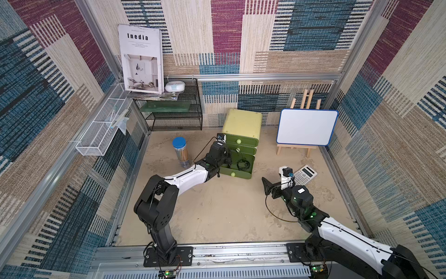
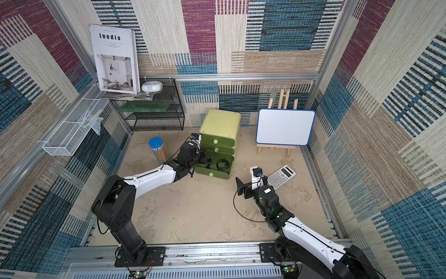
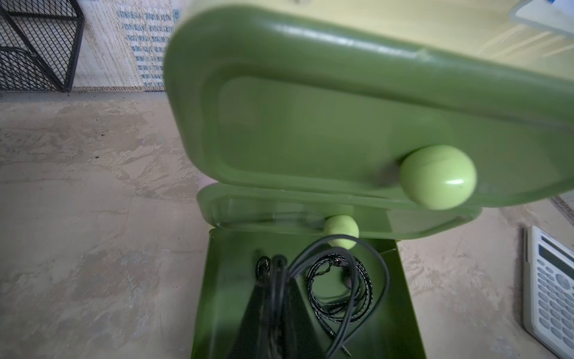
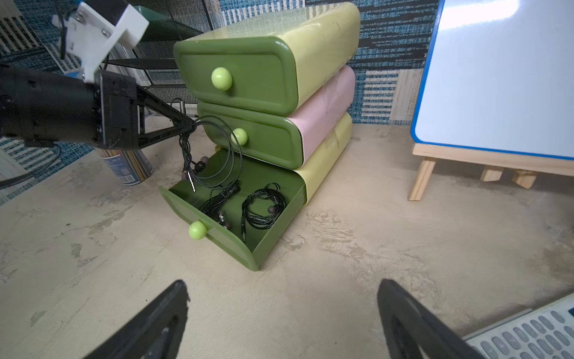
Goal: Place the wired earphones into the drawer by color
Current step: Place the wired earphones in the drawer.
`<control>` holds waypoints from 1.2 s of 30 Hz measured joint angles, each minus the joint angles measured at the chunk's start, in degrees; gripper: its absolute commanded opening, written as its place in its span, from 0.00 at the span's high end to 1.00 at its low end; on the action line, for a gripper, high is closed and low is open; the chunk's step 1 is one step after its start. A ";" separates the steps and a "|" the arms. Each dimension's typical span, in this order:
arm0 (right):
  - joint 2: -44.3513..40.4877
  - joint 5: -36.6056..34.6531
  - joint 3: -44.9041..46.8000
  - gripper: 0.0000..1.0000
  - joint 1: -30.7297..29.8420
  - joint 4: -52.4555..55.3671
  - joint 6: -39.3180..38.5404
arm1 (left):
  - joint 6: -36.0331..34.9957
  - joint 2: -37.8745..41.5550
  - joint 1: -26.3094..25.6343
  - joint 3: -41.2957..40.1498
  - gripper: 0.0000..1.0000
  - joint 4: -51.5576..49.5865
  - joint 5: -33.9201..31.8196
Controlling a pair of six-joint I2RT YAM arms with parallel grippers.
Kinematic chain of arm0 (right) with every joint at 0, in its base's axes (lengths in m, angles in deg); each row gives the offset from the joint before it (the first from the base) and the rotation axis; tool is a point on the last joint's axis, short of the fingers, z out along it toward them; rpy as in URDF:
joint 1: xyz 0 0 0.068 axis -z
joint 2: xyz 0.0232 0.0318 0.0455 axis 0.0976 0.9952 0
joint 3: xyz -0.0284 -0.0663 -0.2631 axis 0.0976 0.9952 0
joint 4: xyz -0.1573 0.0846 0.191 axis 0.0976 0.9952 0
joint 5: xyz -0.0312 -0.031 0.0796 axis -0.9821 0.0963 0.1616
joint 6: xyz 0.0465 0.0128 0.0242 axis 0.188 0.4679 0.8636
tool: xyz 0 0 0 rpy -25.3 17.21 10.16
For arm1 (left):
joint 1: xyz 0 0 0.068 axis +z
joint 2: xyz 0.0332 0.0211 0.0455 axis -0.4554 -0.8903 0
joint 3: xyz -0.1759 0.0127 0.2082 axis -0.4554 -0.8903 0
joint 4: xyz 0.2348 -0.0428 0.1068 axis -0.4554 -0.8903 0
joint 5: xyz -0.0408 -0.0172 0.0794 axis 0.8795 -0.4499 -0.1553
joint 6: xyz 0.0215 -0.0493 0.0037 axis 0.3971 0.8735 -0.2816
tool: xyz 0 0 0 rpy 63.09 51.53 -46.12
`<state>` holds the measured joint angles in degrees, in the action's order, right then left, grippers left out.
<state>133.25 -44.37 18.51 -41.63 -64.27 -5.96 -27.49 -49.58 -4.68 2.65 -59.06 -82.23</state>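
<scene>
The left gripper (image 4: pixel 188 126) is closed on a set of black earphones (image 4: pixel 199 166). It pinches the cable near the top of the coil, so a loop of cord, the earbuds and the jack plug dangle below the tips. The set hangs over the back of the open bottom drawer (image 4: pixel 223 248), and its lowest part reaches about to the drawer's rim. Whether it touches the drawer floor is hard to tell.

Two more black sets lie inside that drawer, side by side but apart: one (image 4: pixel 222 200) towards the knob side, the other (image 4: pixel 264 208), a tidy braided coil, nearer the open corner. In a top view part of these cables (image 1: pixel 242 164) shows beside the left arm.

The drawer unit (image 1: pixel 241 120) stands at the back of the bench (image 1: pixel 217 212). It is three stacked drawers with dark green fronts and pale green knobs, and the upper two are pushed in.

The right gripper (image 4: pixel 282 292) is wide open and holds nothing. It hovers low over bare bench in front of the unit, pointing towards it, and is well apart from the drawer. A calculator (image 1: pixel 305 174) lies just beside it.

Further back, a whiteboard (image 1: pixel 306 126) rests on a small wooden easel, and a blue-capped tube of pencils (image 1: pixel 181 152) stands to the other side of the unit, close to the left arm.
</scene>
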 measured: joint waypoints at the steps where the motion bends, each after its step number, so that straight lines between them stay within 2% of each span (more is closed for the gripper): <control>1: 0.00 0.00 0.00 0.02 0.00 0.00 0.00 | 0.00 -0.46 0.07 0.02 1.00 0.13 0.22; 18: 0.33 -0.22 0.11 0.02 0.00 -0.17 -0.04 | 2.97 -2.78 0.11 -3.41 0.98 1.53 4.76; 26: 0.33 -0.22 0.11 0.02 0.00 -0.17 -0.04 | 3.13 -0.72 0.11 -1.90 0.46 -1.92 6.01; 28: 0.31 -0.46 0.11 0.02 0.00 -0.17 0.00 | 3.19 0.72 0.13 -1.62 0.43 -3.02 5.99; 32: 0.39 -1.40 -0.04 0.01 0.00 0.07 0.52 | 3.85 4.31 0.11 -1.86 0.29 -5.53 5.99; 36: 1.20 -1.90 -0.94 0.01 0.42 0.55 1.33 | 4.96 8.66 0.11 -4.87 0.21 -7.02 6.32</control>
<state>134.45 -46.27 17.57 -41.22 -63.73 -4.63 -22.53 -40.93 -4.57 -2.22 -66.08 -75.92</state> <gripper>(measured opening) 0.988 0.770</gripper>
